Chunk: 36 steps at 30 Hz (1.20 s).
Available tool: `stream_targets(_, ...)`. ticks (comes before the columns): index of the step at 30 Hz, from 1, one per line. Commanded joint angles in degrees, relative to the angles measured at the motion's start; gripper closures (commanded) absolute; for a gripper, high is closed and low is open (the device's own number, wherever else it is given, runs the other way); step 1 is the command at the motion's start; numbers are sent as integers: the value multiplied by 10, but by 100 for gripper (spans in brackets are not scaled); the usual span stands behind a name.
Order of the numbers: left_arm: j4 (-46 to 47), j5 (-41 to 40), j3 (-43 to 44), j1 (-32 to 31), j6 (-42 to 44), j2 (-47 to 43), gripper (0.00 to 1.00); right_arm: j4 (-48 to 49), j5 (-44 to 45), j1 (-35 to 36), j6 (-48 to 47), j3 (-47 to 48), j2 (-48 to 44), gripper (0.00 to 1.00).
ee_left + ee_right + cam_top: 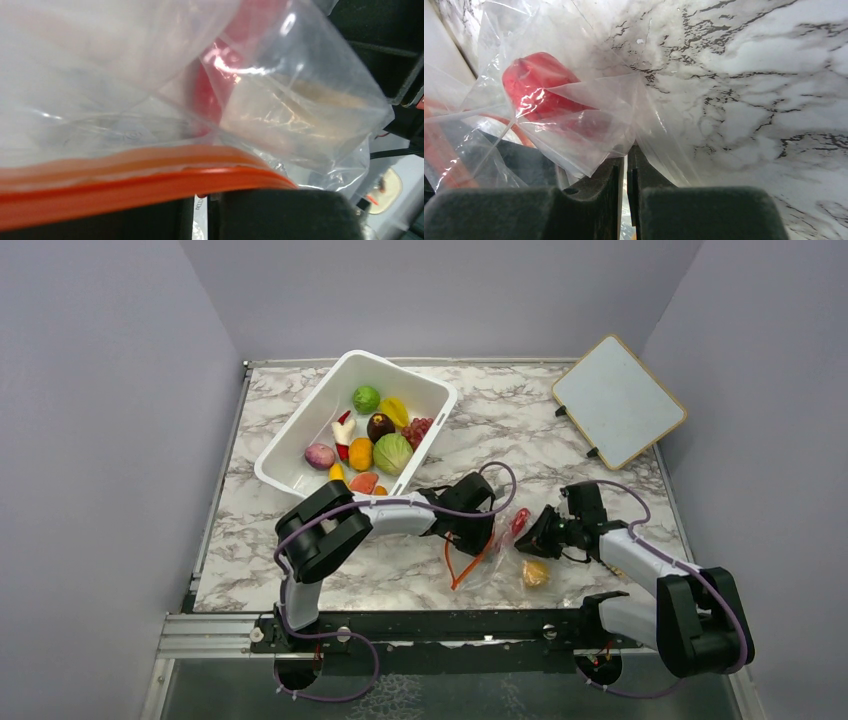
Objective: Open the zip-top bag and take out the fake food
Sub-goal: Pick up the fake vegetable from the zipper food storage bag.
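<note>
Plastic fills both of my wrist feeds: the zip-top bag (500, 558) is strung between the two arms over the near part of the marble table (600, 490), close to the front corner of the white tub (300, 435) but not touching it. Its orange-red zip strip (150, 175) faces my left side and droops in a loop. That makes the mouth look at least partly parted, though I cannot tell how far.

Inside, a red piece (536, 87) of fake food rides high in the film toward the right-hand end. A round orange fruit (536, 573) lies lower, by the bag's near corner. I cannot make out whether that one is inside the bag or out on the table.

The right gripper (626, 160) has its jaws pressed together on a fold of the film, just below the red piece. I read that as the anchor: it stops the floppy bag from sliding while the other side works the mouth.

The left gripper (206, 202) has its jaws drawn nearly together, with the zip strip lying right across their tips. It looks to me like a pinch on one lip of the mouth, placed to peel it away from the anchored end.

The tub holds a heap of toy produce, well apart from the bag.
</note>
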Motion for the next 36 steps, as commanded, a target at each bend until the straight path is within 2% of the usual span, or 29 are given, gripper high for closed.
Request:
stream_targets(1, -53, -55, 20, -1, 46, -23, 98, -36, 53, 3, -7, -6, -8, 90)
stream_targets(7, -116, -160, 18, -1, 87, -52, 100, -55, 89, 3, -2, 3, -16, 89)
stream_targets(12, -199, -208, 38, -1, 139, -46, 100, -56, 102, 3, 8, -3, -29, 89)
stream_targets(16, -225, -239, 40, -1, 163, -55, 100, -59, 98, 3, 5, 4, -44, 89)
stream_targets(24, -233, -258, 61, -1, 166, -57, 100, -86, 62, 3, -32, 65, -102, 87)
stream_targets(29, -232, -268, 76, -1, 162, -59, 100, -106, 26, 3, -70, 110, -125, 81)
stream_targets(36, -233, -251, 85, 0, 180, -65, 100, -72, -63, 3, -91, 112, -117, 70)
